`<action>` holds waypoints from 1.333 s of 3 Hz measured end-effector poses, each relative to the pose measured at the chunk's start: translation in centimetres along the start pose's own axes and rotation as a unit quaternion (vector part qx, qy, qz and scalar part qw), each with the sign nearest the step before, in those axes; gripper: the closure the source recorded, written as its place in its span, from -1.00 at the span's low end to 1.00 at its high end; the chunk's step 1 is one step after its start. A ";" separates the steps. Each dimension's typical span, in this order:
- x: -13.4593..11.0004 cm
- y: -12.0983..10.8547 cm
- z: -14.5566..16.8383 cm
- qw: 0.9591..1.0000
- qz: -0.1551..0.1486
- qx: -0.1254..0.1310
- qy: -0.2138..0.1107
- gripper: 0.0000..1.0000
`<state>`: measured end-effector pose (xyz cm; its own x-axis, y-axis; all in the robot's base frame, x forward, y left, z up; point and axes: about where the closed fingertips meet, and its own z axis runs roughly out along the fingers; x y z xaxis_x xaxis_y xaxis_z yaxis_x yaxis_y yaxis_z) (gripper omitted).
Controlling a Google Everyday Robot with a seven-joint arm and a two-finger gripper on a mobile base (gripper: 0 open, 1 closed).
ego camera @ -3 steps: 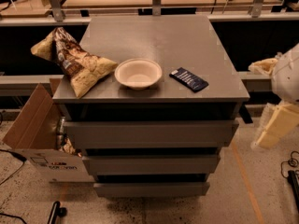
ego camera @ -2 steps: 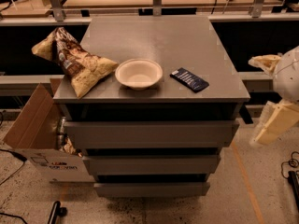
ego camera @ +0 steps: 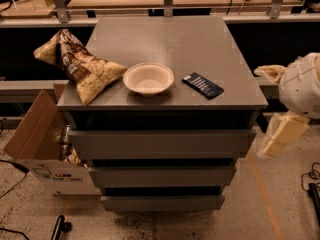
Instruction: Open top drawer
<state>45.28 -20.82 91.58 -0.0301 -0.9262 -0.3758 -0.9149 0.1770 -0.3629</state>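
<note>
The top drawer (ego camera: 160, 143) is the widest grey flat front, right under the cabinet top (ego camera: 165, 39). A dark gap shows above it and none of its interior shows. Two narrower grey drawer fronts (ego camera: 161, 176) lie below it. My gripper (ego camera: 281, 135) hangs at the right edge of the view, beside the cabinet's right side, higher than the cabinet top and apart from it. It touches nothing and holds nothing that I can see.
On the cabinet top lie a chip bag (ego camera: 80, 66), a white bowl (ego camera: 149, 78) and a dark blue packet (ego camera: 202, 85). An open cardboard box (ego camera: 35, 144) stands on the floor at the left. A railing runs behind the cabinet. A cable (ego camera: 312, 176) lies at the right.
My arm and gripper have drifted slightly left towards the cabinet's right side. The drawers and the things on top have not moved.
</note>
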 end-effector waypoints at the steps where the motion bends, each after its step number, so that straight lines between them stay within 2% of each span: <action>1: 0.2 0.3 3.8 1.000 -0.017 -0.010 -0.014 -1.00; 3: 0.2 1.4 9.7 0.998 -0.055 -0.030 -0.032 -1.00; 4: -0.8 2.6 12.9 0.994 -0.083 -0.048 -0.048 -1.00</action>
<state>48.07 -15.31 79.95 0.1597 -0.9029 -0.3991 -0.9386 -0.0136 -0.3448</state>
